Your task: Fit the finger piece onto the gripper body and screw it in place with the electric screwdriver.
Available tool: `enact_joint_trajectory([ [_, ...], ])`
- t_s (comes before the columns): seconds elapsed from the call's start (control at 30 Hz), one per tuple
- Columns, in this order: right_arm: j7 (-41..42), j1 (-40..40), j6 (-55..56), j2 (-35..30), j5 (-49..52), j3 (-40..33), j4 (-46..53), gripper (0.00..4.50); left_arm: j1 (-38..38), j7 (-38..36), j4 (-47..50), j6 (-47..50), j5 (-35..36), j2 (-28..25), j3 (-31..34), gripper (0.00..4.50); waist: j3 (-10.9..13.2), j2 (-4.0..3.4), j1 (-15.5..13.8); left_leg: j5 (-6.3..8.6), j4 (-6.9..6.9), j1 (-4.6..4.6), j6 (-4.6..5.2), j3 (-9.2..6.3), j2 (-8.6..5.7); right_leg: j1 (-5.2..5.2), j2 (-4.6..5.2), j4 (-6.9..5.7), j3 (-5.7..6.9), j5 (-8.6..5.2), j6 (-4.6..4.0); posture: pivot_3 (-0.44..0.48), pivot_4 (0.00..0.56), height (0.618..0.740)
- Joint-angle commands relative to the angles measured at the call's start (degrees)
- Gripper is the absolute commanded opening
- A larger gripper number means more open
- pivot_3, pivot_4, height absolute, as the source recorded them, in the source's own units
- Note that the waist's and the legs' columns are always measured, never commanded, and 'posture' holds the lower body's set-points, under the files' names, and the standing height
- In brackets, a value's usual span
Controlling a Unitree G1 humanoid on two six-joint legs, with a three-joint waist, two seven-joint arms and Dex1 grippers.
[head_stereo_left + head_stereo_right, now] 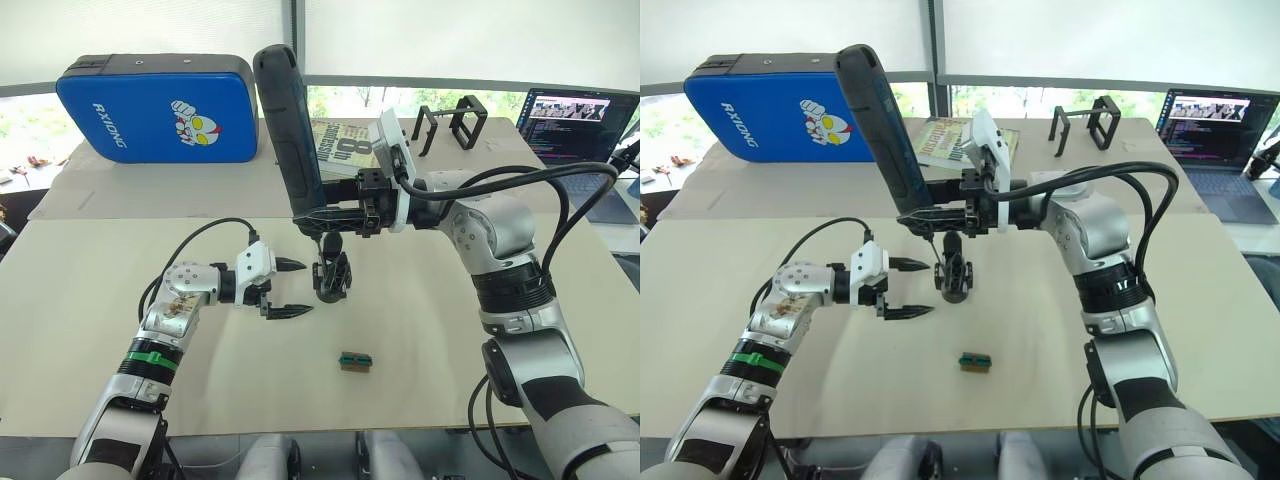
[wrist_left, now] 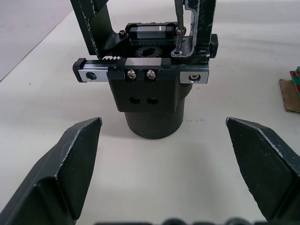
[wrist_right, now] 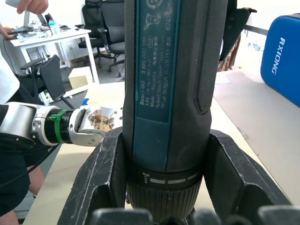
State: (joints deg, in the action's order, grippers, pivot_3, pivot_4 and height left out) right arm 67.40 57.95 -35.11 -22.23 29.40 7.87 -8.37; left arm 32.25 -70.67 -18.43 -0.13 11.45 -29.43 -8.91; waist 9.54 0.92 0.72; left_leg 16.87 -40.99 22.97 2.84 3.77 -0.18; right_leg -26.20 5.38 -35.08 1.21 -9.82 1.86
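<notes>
One gripper body [image 1: 332, 281] stands upright at the middle of the worktop [image 1: 100, 300], its round base down. In the left wrist view two black uprights rise from its top rail; I cannot tell whether one of them is the finger piece. One electric screwdriver [image 1: 289, 128] stands over it, long axis near vertical and leaning with its butt to the far left, thin bit pointing down. In the left wrist view the bit tip rests at a screw on top of the gripper body's rail.

The right pincer [image 1: 318, 214] is closed around the screwdriver's lower barrel, a finger pressed to each side. The right arm reaches in from the near right, elbow bent, forearm running level leftward above the worktop.

The left pincer [image 1: 290, 289] is spread wide and holds nothing, its two tips pointing right at the gripper body from just beside it, apart from it. The left forearm lies low over the worktop, angled from the near left.

One small green-and-brown block [image 1: 354, 361] lies nearer than the gripper body. At the far edge sit one blue case [image 1: 150, 110], one black wire-frame stand [image 1: 450, 125], one book [image 1: 345, 148] and one laptop [image 1: 575, 125].
</notes>
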Motion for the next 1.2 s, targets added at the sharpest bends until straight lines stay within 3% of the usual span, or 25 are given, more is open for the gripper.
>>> enact_joint_trajectory([
  [0.03,0.2,1.5,1.8,0.2,0.9,-1.9,2.4,1.91,0.8,0.0,2.1,-0.3,0.3,0.2,0.1,4.5,0.0,0.0,0.0,0.0,0.0,0.0,0.0,0.0,0.0,0.0,0.0,0.0,0.0,0.0,0.0,0.0,0.15,0.74],
  [1.2,-1.3,-0.7,2.8,1.0,0.5,-2.0,3.1,1.91,1.3,0.2,0.9,-1.1,0.1,0.4,0.2,4.5,0.0,0.0,0.0,-0.02,-0.02,0.0,-0.03,0.0,0.0,0.0,0.0,-0.03,0.0,0.0,0.0,0.0,0.15,0.74],
])
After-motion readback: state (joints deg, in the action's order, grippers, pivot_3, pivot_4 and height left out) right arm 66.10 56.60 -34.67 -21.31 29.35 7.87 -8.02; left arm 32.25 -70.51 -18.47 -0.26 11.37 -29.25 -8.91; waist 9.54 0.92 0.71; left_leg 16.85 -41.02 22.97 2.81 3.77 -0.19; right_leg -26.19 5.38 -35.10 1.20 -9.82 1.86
